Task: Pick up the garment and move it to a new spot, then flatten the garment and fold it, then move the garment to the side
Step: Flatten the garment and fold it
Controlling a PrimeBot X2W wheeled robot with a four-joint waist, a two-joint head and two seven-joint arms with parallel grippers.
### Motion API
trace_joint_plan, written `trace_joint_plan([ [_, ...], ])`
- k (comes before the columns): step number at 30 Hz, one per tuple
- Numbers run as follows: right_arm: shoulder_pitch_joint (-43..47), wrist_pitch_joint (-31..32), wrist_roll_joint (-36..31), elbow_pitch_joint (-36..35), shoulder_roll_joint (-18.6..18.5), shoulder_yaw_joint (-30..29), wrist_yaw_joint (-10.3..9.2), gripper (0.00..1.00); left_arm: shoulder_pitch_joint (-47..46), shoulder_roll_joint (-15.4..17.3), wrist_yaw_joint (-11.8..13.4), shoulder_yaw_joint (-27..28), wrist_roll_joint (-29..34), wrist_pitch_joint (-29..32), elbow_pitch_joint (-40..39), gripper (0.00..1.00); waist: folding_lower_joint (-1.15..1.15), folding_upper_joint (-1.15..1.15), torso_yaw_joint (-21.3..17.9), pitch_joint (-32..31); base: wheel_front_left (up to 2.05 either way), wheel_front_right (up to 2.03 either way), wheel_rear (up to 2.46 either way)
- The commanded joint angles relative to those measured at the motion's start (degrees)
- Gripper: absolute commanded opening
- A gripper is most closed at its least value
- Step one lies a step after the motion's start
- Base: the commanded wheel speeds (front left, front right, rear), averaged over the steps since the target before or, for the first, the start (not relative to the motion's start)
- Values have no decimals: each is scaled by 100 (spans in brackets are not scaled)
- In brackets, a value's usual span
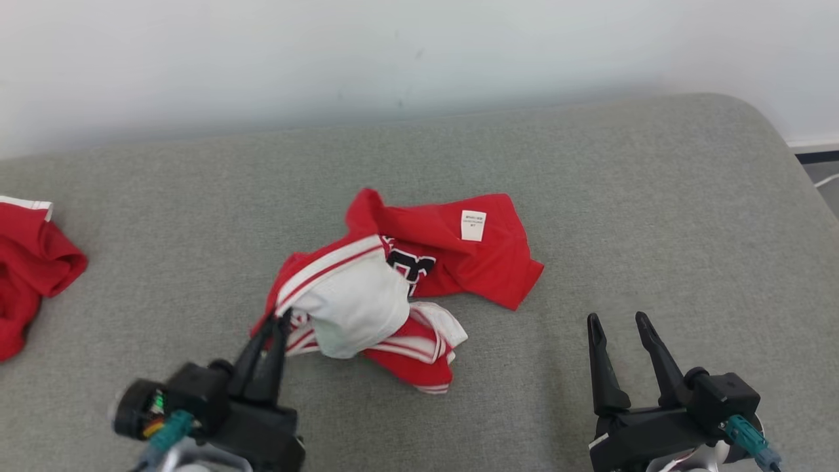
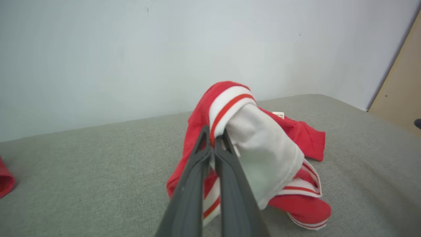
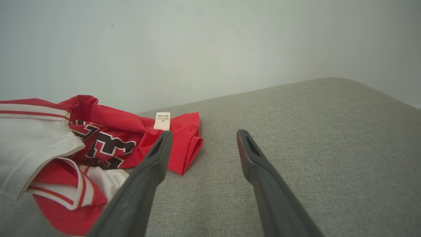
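In the head view, my left tool [image 1: 280,321] has its fingers closed together on the striped white-and-red edge of the garment [image 1: 452,262]. The garment lies crumpled on the grey cushion [image 1: 655,196], spreading ahead and to the right of that tool, with its white label [image 1: 473,225] on the far red part. My right tool [image 1: 617,318] hovers with its fingers apart and nothing between them, and the garment is off to its left, not touching it. Another red garment [image 1: 26,262] lies well off to the left of my left tool.

In the left wrist view, my left tool [image 2: 215,131] pinches the ribbed band. From the grip, the white panel of the garment [image 2: 266,151] drapes down to the right, while the rest rests on the cushion beyond.

In the right wrist view, my right tool [image 3: 204,133] is spread wide above bare cushion. The nearest red corner of the garment [image 3: 108,131] lies just past my left finger.

I judge this to be the start of the pick-up. The risk is that I hold only a thin edge with one tool. If I lift quickly, the band could slide out, or the heap could drag and twist tighter, which would make flattening harder. The open right tool could also snag that loose corner if it sweeps left.
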Motion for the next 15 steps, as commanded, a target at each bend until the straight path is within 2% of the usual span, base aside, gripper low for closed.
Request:
trace_joint_plan([
  [1,34,-4,32,-15,-9,15,4,100,-51,160,43,44,65,114,-223,0,0,0,50,-30,0,0,0],
  [7,26,-14,82,13,-8,43,4,100,-67,523,101,233,-9,693,-1164,0,0,0,146,-56,0,0,0],
  [15,-104,-33,125,72,-10,161,4,100,-440,877,-72,386,-72,1015,-1081,0,0,0,-25,37,0,0,0],
])
